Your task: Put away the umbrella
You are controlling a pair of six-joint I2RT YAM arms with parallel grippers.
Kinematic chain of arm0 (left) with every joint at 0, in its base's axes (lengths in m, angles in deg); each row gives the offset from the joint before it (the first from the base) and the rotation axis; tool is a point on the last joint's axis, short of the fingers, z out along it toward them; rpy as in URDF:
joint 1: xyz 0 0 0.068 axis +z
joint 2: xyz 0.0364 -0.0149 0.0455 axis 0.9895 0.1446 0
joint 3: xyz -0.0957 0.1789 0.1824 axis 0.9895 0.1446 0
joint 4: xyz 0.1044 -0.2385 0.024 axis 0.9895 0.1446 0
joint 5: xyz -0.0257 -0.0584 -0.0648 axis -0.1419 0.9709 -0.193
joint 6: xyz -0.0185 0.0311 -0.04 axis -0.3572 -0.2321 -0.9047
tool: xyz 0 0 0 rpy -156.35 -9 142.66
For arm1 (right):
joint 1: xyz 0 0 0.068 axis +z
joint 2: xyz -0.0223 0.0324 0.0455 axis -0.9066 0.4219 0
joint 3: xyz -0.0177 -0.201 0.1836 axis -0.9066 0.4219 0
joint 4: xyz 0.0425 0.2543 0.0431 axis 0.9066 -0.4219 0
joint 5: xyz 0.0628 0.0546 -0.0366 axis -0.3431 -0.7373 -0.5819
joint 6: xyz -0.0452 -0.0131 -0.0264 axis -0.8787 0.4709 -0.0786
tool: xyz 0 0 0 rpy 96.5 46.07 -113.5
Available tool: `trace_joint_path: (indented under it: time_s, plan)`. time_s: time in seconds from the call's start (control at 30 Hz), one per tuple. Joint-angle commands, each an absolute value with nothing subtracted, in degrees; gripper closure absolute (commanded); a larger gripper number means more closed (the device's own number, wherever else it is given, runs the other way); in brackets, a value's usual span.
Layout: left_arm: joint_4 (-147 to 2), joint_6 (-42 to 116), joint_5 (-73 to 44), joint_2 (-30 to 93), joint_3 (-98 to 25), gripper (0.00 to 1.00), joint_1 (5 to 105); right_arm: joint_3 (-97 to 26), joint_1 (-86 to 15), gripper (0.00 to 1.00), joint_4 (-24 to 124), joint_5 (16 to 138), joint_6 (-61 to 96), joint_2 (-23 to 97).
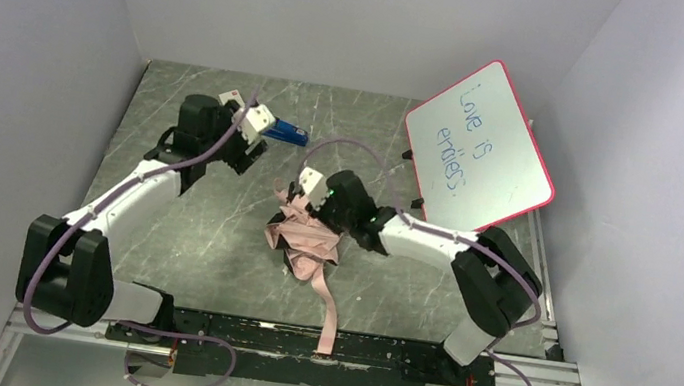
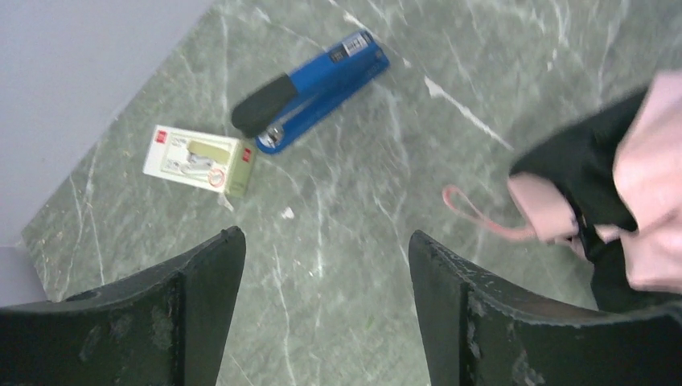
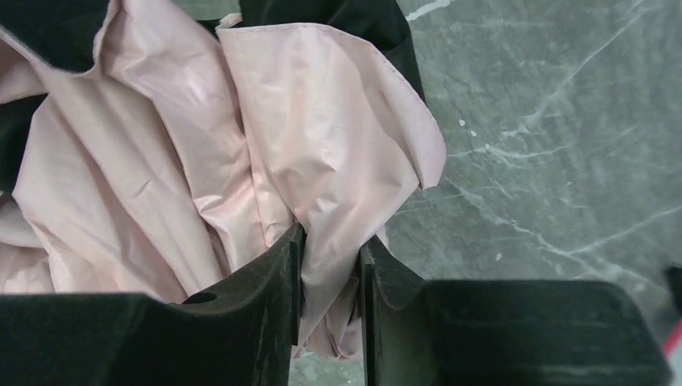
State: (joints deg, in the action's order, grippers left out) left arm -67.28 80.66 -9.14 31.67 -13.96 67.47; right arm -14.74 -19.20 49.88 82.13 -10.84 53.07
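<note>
Dark grey-green marbled table [image 1: 209,245], pale veins running all across it. Right in the middle lies the umbrella [image 1: 303,238], a crumpled heap, pale pink fabric up and black showing underneath. One long pink strip [image 1: 328,317] trails from it down to the near edge. Its pink handle [image 2: 543,207] pokes out of the heap, and the strap loop [image 2: 474,211] lies on the marble. Toward the far edge, left of centre, sits a blue stapler [image 2: 318,84] with a black top, and a small white staple box [image 2: 197,159] just beside its nose. Over in the far right corner, a pink-framed whiteboard [image 1: 481,147] stands tilted.
</note>
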Motion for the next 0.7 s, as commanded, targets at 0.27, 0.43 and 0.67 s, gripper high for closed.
trace_joint_path:
  time_s: [0.27, 0.43, 0.67]
  plan:
    - [-56.08, 80.07, 20.08, 39.62, -31.67, 0.12, 70.93, -3.93, 0.71, 0.87, 54.29, 116.82, -20.43, 54.72]
    - [-48.16, 94.5, 20.94, 40.47, -30.98, 0.09, 64.73, -2.44, 5.37, 0.87, 56.31, 122.06, -22.32, 56.88]
    - [-40.69, 103.31, 20.95, 47.87, -34.25, 0.09, 59.02, -1.4, 9.61, 0.87, 58.09, 125.93, -24.48, 58.69]
